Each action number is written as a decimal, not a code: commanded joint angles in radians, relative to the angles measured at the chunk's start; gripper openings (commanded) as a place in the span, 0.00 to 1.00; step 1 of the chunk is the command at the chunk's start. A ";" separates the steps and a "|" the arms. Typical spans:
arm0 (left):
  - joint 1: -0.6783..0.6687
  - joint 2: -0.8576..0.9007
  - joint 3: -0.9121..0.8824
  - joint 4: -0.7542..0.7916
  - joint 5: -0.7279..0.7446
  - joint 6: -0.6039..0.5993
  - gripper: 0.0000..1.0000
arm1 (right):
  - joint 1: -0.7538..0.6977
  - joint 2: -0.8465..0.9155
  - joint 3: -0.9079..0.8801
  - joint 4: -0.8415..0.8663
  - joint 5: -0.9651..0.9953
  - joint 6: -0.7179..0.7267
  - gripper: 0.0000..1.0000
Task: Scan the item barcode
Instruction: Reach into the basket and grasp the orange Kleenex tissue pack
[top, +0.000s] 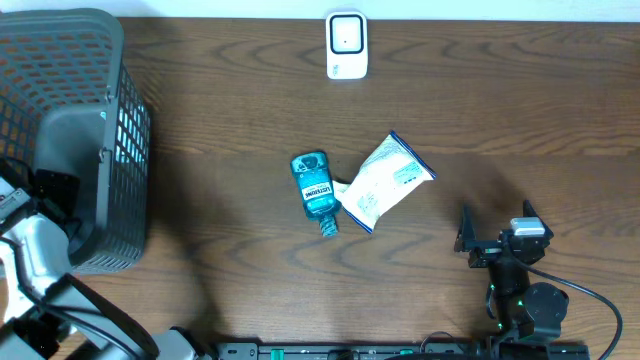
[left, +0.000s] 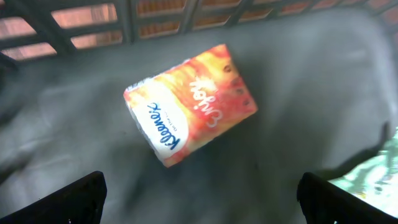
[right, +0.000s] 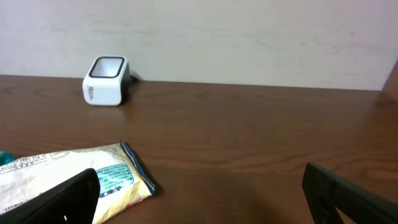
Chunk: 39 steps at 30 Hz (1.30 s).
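Nothing is at the scanner (top: 347, 45) yet: the mouthwash bottle (top: 316, 190) and white packet (top: 385, 182) lie on the desk some way in front of it, seemingly unscanned. Far to its left, the left hand (left: 202, 199) hangs open over a tissue pack (left: 189, 102) in the basket (top: 120, 130); the right hand (top: 497, 227) is open and empty.

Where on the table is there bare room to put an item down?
The widest bare wood lies to the right of the scanner and the white packet. Also free: the strip between the scanner and the white packet, and the far right corner beyond the right hand. Crowded: the centre, where bottle and packet lie close together.
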 joint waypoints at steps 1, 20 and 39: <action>0.005 0.020 0.015 0.001 -0.038 -0.007 0.98 | 0.004 0.000 -0.002 -0.003 0.005 0.007 0.99; 0.005 0.158 0.013 0.127 -0.058 0.103 0.90 | 0.004 0.000 -0.002 -0.003 0.005 0.006 0.99; 0.005 0.196 0.013 0.131 -0.050 0.245 0.07 | 0.004 0.000 -0.002 -0.003 0.005 0.007 0.99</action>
